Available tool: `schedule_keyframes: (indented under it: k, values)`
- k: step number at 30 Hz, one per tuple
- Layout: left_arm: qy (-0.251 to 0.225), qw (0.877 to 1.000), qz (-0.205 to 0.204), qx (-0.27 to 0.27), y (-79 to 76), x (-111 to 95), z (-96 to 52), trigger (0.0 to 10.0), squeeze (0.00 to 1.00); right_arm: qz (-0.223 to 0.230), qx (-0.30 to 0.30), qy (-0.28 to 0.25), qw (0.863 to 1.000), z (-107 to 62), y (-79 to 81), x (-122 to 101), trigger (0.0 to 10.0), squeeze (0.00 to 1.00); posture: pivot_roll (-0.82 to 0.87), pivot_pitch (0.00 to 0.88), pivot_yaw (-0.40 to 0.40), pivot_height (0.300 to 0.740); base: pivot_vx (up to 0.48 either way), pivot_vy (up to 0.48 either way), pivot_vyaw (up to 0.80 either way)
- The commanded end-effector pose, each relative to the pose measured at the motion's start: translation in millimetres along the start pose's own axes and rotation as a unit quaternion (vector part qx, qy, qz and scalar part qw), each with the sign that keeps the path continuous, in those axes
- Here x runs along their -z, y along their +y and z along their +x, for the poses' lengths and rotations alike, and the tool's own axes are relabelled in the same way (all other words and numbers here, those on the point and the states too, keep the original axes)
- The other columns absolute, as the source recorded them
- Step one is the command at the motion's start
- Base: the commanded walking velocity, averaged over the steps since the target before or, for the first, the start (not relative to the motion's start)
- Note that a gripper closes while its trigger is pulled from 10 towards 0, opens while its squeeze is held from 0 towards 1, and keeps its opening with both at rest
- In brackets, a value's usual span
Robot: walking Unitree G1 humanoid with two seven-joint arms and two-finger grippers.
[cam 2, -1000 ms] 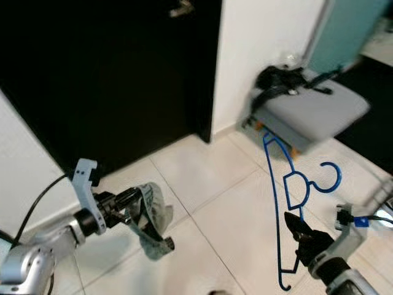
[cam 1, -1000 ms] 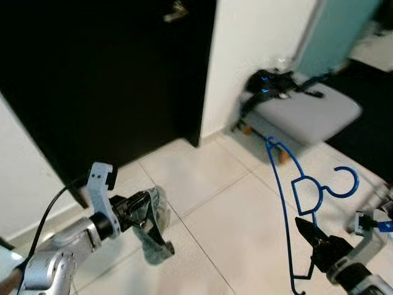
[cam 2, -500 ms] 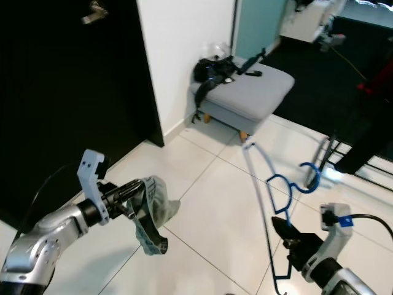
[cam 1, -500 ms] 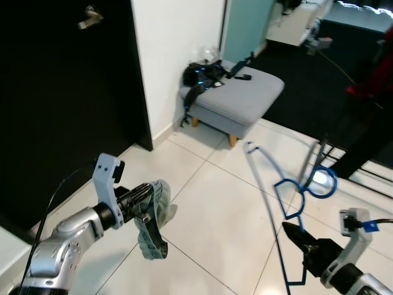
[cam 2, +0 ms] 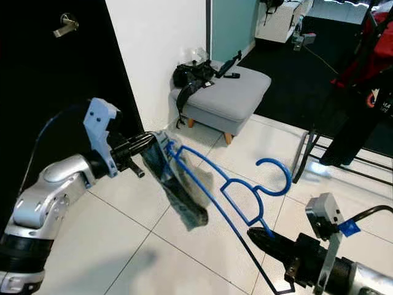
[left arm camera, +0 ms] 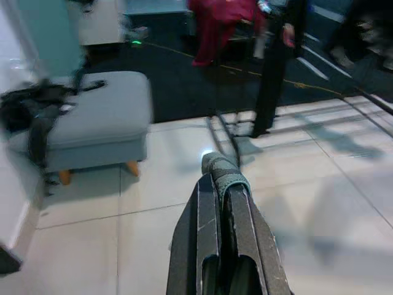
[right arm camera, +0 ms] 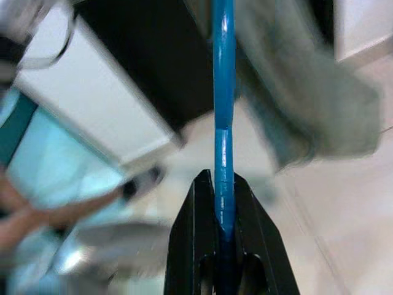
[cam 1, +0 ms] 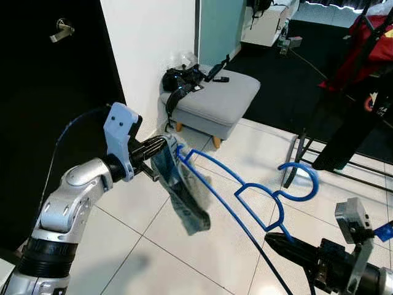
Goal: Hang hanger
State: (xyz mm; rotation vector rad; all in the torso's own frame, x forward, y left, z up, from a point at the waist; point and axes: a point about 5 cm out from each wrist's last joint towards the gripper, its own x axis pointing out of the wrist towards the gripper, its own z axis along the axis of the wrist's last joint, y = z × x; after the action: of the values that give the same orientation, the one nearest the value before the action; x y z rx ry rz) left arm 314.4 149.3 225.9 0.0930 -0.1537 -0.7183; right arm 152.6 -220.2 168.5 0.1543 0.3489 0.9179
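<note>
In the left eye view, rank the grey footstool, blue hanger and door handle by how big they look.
1. blue hanger, though it is close to the camera, so its lead may be only apparent
2. grey footstool
3. door handle

place: a home, hallway or entry area
floor: glossy white square tiles (cam 1: 153, 233)
door: black door with a metal lever handle (cam 1: 62, 28)
seat: grey padded footstool on wooden legs (cam 1: 218, 104)
clothes: red garment on a black rack (cam 1: 362, 43)
</note>
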Motion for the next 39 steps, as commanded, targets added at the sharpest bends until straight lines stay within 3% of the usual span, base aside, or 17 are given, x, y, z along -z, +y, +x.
schedule_keyframes:
  k: [1, 5, 7, 9, 11, 13, 20, 26, 32, 39]
  values:
    - [-0.01, 1.0, 0.009, -0.003, -4.5, -8, 5.4, 10.0, 0.0, -0.016, -0.034, 0.007, 0.999, -0.3, 12.2, -6, 10.0, 0.0, -0.07, 0.105, 0.036, 0.74, 0.0, 0.0, 0.0]
    - [-0.016, 1.0, 0.006, 0.004, -10.4, -10, 8.8, 10.0, 0.0, -0.026, -0.044, 0.023, 0.998, 0.7, 16.5, -5, 10.0, 0.0, -0.07, 0.102, 0.036, 0.74, 0.0, 0.0, 0.0]
    - [-0.036, 0.999, -0.016, 0.024, -24.3, -16, 14.8, 10.0, 0.0, -0.041, -0.036, 0.019, 0.998, 8.0, 13.8, -8, 10.0, 0.0, -0.07, 0.101, 0.035, 0.74, 0.0, 0.0, 0.0]
    - [-0.036, 0.999, -0.016, 0.024, -24.3, -16, 14.8, 10.0, 0.0, -0.041, -0.036, 0.019, 0.998, 8.0, 13.8, -8, 10.0, 0.0, -0.07, 0.101, 0.035, 0.74, 0.0, 0.0, 0.0]
    - [-0.059, 0.996, -0.038, 0.049, -40.3, -25, 20.7, 10.0, 0.0, -0.056, -0.036, 0.012, 0.998, 15.9, 12.1, -12, 10.0, 0.0, -0.06, 0.1, 0.03, 0.74, 0.0, 0.0, 0.0]
    - [-0.066, 0.995, -0.045, 0.058, -45.9, -29, 22.3, 10.0, 0.0, -0.064, -0.031, 0.009, 0.997, 19.1, 9.9, -14, 10.0, 0.0, -0.06, 0.1, 0.028, 0.74, 0.0, 0.0, 0.0]
    - [-0.069, 0.994, -0.051, 0.064, -50.6, -31, 22.8, 10.0, 0.0, -0.071, -0.019, 0.004, 0.997, 25.1, 4.9, -16, 10.0, 0.0, -0.06, 0.098, 0.027, 0.74, 0.0, 0.0, 0.0]
    - [-0.052, 0.997, -0.028, 0.042, -42.0, -26, 19.8, 10.0, 0.0, -0.066, -0.032, 0.041, 0.996, 11.5, 11.3, -14, 10.0, 0.0, -0.06, 0.1, 0.024, 0.74, 0.0, 0.0, 0.0]
    - [-0.047, 0.998, -0.028, 0.042, -47.1, -24, 21.2, 10.0, 0.0, -0.048, -0.034, 0.081, 0.995, -11.6, 15.4, -12, 10.0, 0.0, -0.07, 0.099, 0.026, 0.74, 0.0, 0.0, 0.0]
    - [-0.045, 0.997, -0.027, 0.048, -50.3, -23, 22.3, 10.0, 0.0, -0.059, -0.014, 0.081, 0.995, -28.6, 13.1, -20, 10.0, 0.0, -0.08, 0.091, 0.029, 0.74, 0.0, 0.0, 0.0]
